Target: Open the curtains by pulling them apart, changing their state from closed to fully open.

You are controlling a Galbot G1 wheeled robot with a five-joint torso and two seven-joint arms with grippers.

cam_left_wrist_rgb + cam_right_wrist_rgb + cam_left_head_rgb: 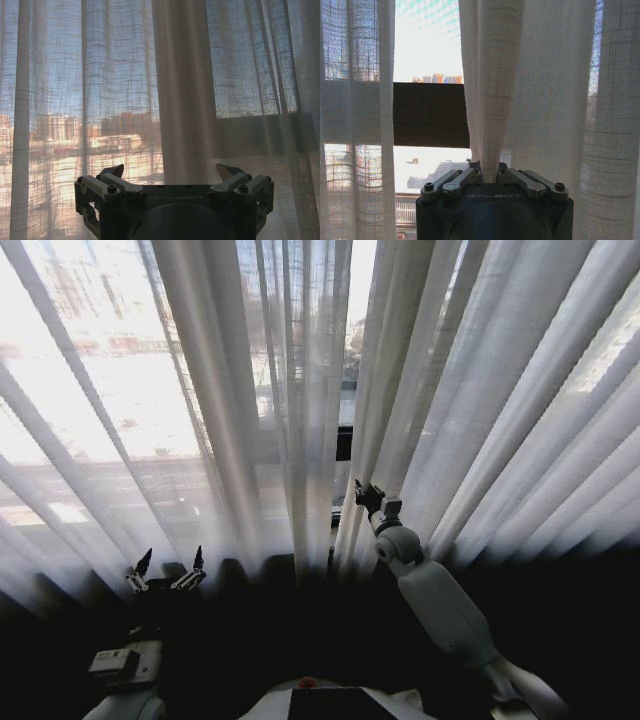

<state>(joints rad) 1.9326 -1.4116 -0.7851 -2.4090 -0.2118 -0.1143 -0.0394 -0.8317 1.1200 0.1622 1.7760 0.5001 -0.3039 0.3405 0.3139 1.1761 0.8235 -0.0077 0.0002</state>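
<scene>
1. The curtains [300, 390] hang as two sheer, pleated panels in front of the window; what they hang from lies above the views.
2. Their lower ends drop into dark shadow, where no floor can be told.

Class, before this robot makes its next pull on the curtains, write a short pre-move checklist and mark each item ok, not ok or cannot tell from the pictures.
1. Right gripper has fabric between its fingers: ok. It is shut on a pleat at the inner edge of the right curtain.
2. Left gripper has hold of the left curtain: not ok. Its fingers are open, with a fold hanging ahead of them.
3. Gap started between the panels: ok. A narrow opening shows the black window frame bar.
4. Curtains fully open: not ok. Both panels cover most of the window.
5. Left gripper touches the fabric: cannot tell.
</scene>
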